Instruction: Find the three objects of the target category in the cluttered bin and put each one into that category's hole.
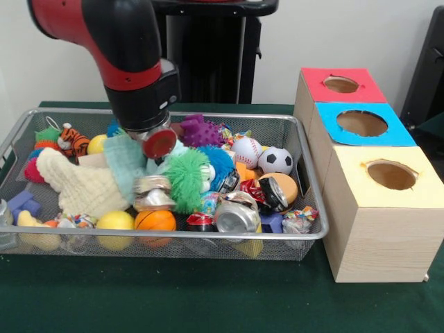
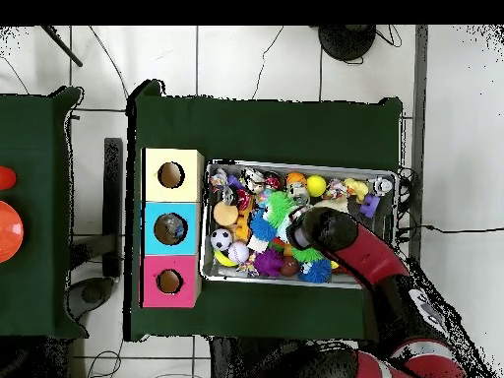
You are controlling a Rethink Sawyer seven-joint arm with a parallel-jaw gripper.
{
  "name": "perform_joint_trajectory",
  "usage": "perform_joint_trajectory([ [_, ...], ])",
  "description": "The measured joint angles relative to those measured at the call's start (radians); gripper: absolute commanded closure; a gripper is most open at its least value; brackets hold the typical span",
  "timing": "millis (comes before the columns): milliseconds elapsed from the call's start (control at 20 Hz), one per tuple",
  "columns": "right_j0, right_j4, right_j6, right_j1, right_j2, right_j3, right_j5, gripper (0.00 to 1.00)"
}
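Boxes with holes: 3 — red box (image 1: 341, 84), blue box (image 1: 361, 123), yellow box (image 1: 388, 173). One hole each.
Wire bin (image 1: 208, 239): 1.
Sport balls visible: 3 — baseball (image 1: 245, 151), soccer ball (image 1: 275, 160), basketball (image 1: 155, 220).
Crushed cans visible: at least 3.
Tiger toy (image 1: 73, 141): 1.
Remaining clutter: not countable.

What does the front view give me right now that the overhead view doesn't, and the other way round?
Front view only: the bin's contents from the side, such as the basketball and crushed can against the near wall, the baseball, the soccer ball, and the arm's end low among the toys.

Overhead view only: the whole green table, the floor around it, and something lying inside the blue box's hole.

Both: the wire bin, the arm over it, and the red, blue and yellow boxes in a row beside it.
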Motion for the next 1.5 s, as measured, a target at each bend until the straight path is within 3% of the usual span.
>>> perform_joint_trajectory([
  [750, -0.009, 0.099, 0.000, 0.000, -0.001, 0.043, -0.003, 0.00],
  [950, -0.020, 0.138, 0.000, -0.008, 0.005, 0.080, -0.051, 0.00],
  [1500, 0.087, 0.139, 0.000, -0.019, -0.064, 0.109, -0.187, 0.00],
])
